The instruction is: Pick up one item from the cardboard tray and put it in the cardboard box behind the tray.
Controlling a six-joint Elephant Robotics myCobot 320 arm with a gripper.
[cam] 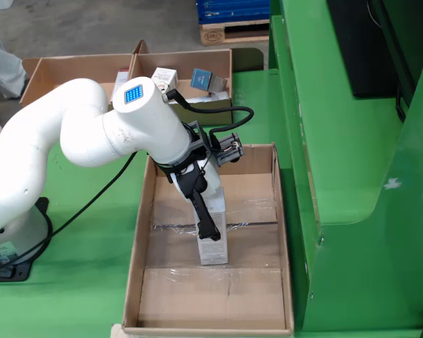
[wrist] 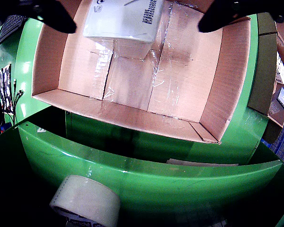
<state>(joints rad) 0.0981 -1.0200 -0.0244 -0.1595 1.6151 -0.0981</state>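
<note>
A white carton (cam: 215, 246) stands upright on the floor of the large cardboard tray (cam: 144, 232). My gripper (cam: 213, 232) reaches down into that tray, one black finger (cam: 206, 218) lying along the carton's front. In the wrist view the carton (wrist: 123, 19) sits between the two dark fingers (wrist: 54, 16), with a visible gap on each side, so my gripper (wrist: 137, 14) reads as open around it. The tray floor (wrist: 132, 80) is bare cardboard with clear tape strips. The cardboard box (cam: 70, 70) lies beyond the arm and holds small boxes and a blue item (cam: 201, 77).
A green machine housing (cam: 352, 176) rises close along the tray's right side. A roll of tape (wrist: 85, 201) lies on the green rim at the bottom of the wrist view. A black cable (cam: 92, 204) trails from the arm. A blue pallet (cam: 233, 10) stands at the back.
</note>
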